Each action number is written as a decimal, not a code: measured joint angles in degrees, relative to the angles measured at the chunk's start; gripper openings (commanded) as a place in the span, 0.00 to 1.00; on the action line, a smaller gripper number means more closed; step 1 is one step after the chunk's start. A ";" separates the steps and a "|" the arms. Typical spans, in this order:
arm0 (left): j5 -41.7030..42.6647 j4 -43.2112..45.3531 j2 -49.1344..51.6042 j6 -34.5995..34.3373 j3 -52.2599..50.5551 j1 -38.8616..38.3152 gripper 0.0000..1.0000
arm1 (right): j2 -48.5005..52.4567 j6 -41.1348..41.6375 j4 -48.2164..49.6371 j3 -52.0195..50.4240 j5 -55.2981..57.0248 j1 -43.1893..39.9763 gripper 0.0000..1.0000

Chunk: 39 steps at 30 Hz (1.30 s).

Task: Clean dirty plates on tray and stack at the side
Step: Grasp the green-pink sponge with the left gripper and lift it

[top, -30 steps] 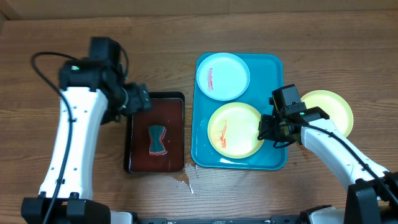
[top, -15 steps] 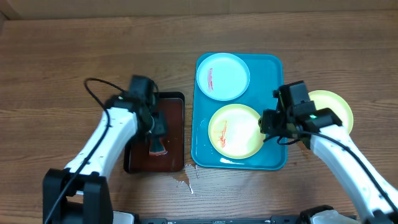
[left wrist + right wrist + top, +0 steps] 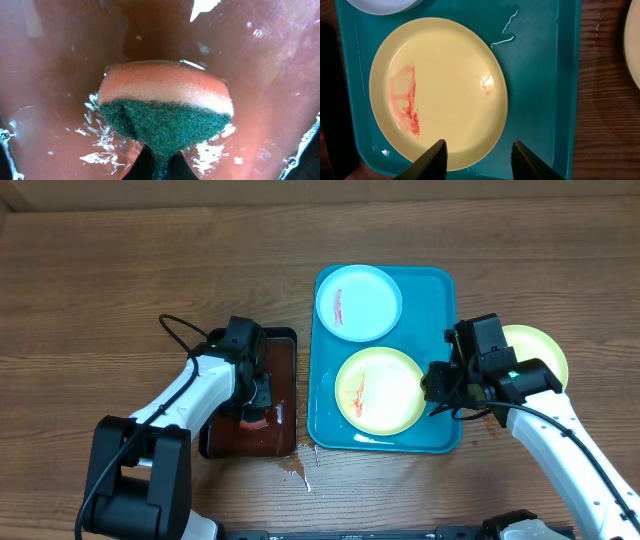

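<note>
I see a glossy, smooth plastic turquoise tray (image 3: pixel 540 75) beaded with water, a smooth, faintly shiny plastic plate (image 3: pixel 450 85) at its six o'clock, matt wood-grain tabletop (image 3: pixel 120 270) around, and at nine o'clock a porous foam sponge (image 3: pixel 165 87), rough green scouring face, in a wet-gleaming black tray (image 3: pixel 282 370).

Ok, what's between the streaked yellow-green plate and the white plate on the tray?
Only a thin bare strip of the turquoise plastic tray; the red-streaked yellow-green plate and white mint-rimmed plate don't touch, seen overhead.

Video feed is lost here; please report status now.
Right gripper open over red-streaked pale yellow round plastic plate on turquoise tray. Left gripper at orange-green sponge, grip unclear. Nothing blocking.
</note>
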 measured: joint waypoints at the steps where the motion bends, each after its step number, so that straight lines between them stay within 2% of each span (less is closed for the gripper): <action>1: 0.00 -0.76 0.00 0.00 0.26 0.00 0.04 | 0.00 -0.02 0.00 0.00 0.02 0.00 0.41; 4: 0.00 -6.14 0.46 0.00 2.71 0.00 0.04 | 0.00 0.04 0.02 0.00 0.20 0.02 0.35; 8: -0.04 -13.66 0.33 0.00 9.11 0.00 0.04 | 0.00 3.41 -1.16 0.00 4.35 0.02 0.35; 13: -1.49 -18.84 -1.95 0.02 18.14 0.00 0.04 | 0.00 6.40 -1.81 0.00 7.69 0.02 0.35; 18: -2.58 -19.96 -5.99 0.02 22.84 0.00 0.04 | 0.00 6.99 -1.86 0.00 8.22 0.00 0.35; 24: -2.64 -20.55 -6.19 0.02 22.99 0.00 0.04 | -0.02 5.42 -1.84 0.00 7.37 0.00 0.32; 39: -2.64 -20.81 -6.19 0.04 22.99 0.00 0.04 | 0.42 4.72 -0.39 0.00 7.21 0.00 0.32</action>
